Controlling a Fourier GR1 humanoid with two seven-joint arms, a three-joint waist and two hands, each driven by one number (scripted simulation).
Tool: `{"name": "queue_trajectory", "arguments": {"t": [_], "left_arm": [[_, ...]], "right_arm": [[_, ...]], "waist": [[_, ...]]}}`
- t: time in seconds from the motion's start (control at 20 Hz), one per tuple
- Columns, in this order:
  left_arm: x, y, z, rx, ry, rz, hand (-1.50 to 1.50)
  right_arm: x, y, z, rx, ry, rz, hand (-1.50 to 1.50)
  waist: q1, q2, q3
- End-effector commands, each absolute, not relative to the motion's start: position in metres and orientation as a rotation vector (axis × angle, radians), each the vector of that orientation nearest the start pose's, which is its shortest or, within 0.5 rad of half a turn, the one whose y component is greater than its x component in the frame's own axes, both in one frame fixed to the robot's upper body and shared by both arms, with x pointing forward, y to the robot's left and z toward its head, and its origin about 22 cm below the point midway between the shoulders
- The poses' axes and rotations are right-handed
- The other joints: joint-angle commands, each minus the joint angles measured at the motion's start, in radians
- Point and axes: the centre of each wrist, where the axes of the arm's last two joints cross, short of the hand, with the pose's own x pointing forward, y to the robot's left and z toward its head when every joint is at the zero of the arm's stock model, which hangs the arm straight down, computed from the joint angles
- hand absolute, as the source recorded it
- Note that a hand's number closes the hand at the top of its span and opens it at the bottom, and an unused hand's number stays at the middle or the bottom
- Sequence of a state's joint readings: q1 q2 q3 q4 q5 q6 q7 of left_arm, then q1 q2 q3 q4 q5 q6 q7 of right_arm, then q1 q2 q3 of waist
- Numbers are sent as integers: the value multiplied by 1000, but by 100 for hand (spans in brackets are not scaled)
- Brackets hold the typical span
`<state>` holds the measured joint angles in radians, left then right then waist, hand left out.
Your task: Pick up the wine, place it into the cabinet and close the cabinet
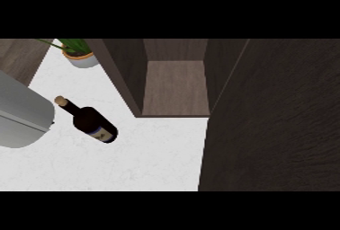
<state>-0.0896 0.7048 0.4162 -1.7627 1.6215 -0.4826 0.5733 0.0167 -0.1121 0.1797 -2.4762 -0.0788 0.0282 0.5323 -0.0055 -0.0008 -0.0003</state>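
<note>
Hands-wise, neither black hand shows up anywhere in the head view right now, so I honestly can't tell whether they're open, curled or holding anything; all I get on the left edge is a big grey rounded forearm (23, 114), and its hand end isn't visible. What matters is the dark glass wine bottle with the tan cork top and small blue label (93, 122), sitting on the white marble-look counter (133, 166), right next to the forearm's near edge and left of the open dark wood cabinet (174, 85). From this steep angle I can't say for sure if it's upright or tipped. Nothing's been picked up yet, so I'd call this the very start of the task. My guess on handling: glass, so stiff, fairly heavy if full, slick and breakable if it clunks the cabinet wall. I'd wrap around the wide body just above the label, not the skinny neck, since the neck would let it swing. That dark cabinet door (272, 121) stands swung open on the right, and a small potted green plant in a grey pot (81, 56) sits at the back.
</note>
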Motion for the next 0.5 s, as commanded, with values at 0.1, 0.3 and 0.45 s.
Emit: {"name": "queue_trajectory", "arguments": {"t": [0.1,0.3,0.45], "left_arm": [[247,415,191,-940,-1658,-107,-150],[263,428,166,-916,-1632,-79,-150],[276,432,169,-873,-1622,-84,-150]], "right_arm": [[126,-214,211,201,-1959,251,-150],[116,-217,210,187,-1946,247,-150],[118,-220,217,226,-1953,256,-150]], "waist": [[-1,0,0],[-7,1,0],[-9,1,0]]}}
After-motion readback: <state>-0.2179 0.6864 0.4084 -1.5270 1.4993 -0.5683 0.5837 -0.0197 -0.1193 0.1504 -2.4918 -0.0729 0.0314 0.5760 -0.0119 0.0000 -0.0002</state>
